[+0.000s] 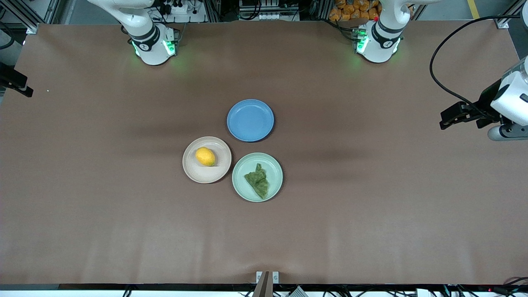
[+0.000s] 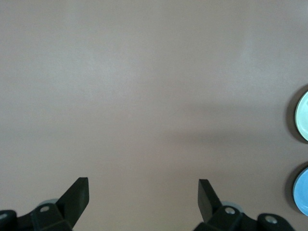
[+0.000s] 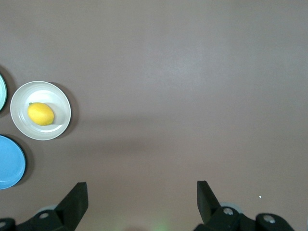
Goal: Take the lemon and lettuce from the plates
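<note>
The yellow-orange lemon [image 1: 205,156] lies on the beige-pink plate [image 1: 196,172] at the table's middle. The dark green lettuce [image 1: 258,180] lies on the mint green plate [image 1: 276,170] beside it, toward the left arm's end. My left gripper [image 1: 450,117] is open and empty, held high over bare table at the left arm's end; its wrist view [image 2: 143,185] shows only the mint and blue plates' rims [image 2: 303,115]. My right gripper [image 1: 16,82] is open and empty over the right arm's end; its wrist view [image 3: 142,187] shows the lemon [image 3: 41,114] on its plate [image 3: 60,103].
An empty blue plate [image 1: 250,120] lies just farther from the front camera than the two task plates, touching distance from both. It also shows in the left wrist view [image 2: 302,192] and the right wrist view [image 3: 9,161]. Brown table covering spreads all round the plates.
</note>
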Available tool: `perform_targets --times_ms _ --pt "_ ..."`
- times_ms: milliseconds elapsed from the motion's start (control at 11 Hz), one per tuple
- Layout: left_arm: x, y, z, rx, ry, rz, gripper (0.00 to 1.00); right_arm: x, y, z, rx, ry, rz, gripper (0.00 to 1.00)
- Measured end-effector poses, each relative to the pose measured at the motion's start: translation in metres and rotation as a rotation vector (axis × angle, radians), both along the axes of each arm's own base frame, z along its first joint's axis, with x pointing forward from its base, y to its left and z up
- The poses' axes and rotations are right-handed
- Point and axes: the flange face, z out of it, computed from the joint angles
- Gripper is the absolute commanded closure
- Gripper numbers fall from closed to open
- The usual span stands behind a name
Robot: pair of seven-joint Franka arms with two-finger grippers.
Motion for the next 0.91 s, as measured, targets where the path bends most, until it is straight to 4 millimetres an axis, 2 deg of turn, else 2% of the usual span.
perform_targets --times_ms 909 --pt "-0.003 -0.005 0.005 -0.002 -0.008 -0.014 0.00 0.001 0.011 0.001 0.000 0.000 0.023 0.00"
